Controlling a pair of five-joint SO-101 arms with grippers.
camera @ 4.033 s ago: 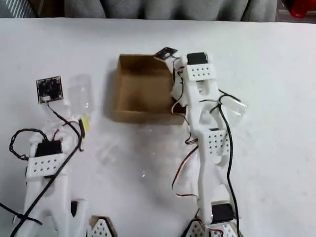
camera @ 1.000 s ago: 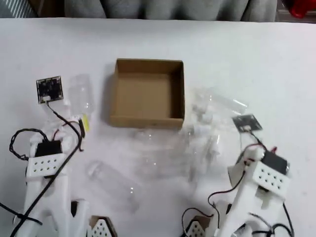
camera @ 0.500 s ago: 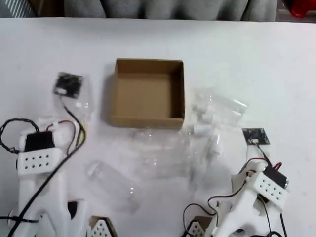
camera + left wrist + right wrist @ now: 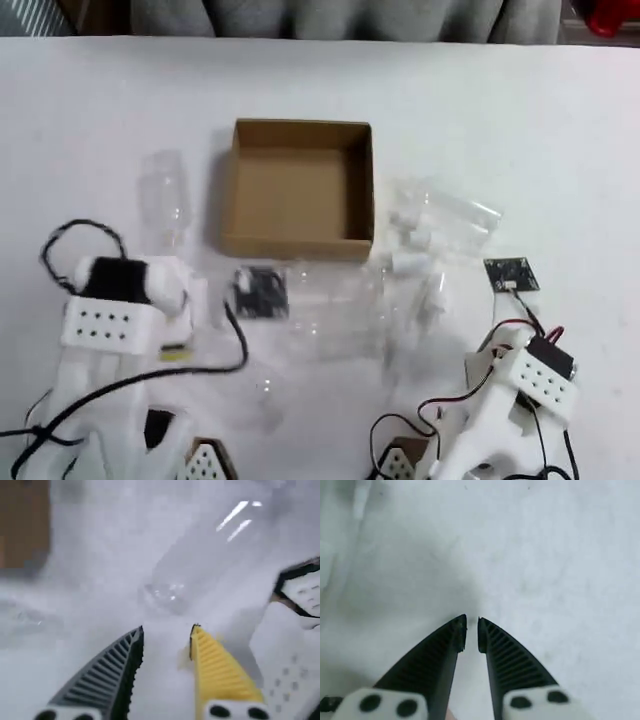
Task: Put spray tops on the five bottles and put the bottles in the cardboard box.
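Note:
The open cardboard box [image 4: 300, 190] sits mid-table with nothing in it. One clear bottle [image 4: 163, 195] lies left of it. More clear bottles [image 4: 330, 310] lie in front of the box, and white spray tops [image 4: 415, 240] sit loose to its right. My left arm [image 4: 110, 315] points right, its wrist board [image 4: 262, 292] over the near bottles. My left gripper [image 4: 166, 640] is open with nothing between its grey and yellow fingers, a clear bottle [image 4: 200, 565] just ahead. My right gripper [image 4: 472, 630] is shut on nothing over bare table.
The right arm [image 4: 520, 385] is folded back at the front right, its wrist board [image 4: 510, 272] near the spray tops. A corner of the box [image 4: 22, 525] and a white arm part [image 4: 300, 595] flank the left gripper's path. Fabric runs along the table's far edge [image 4: 320, 20].
My left arm has swung from the bottle left of the box over to the bottles in front of it. The right arm, earlier at the box, has pulled back to the front right.

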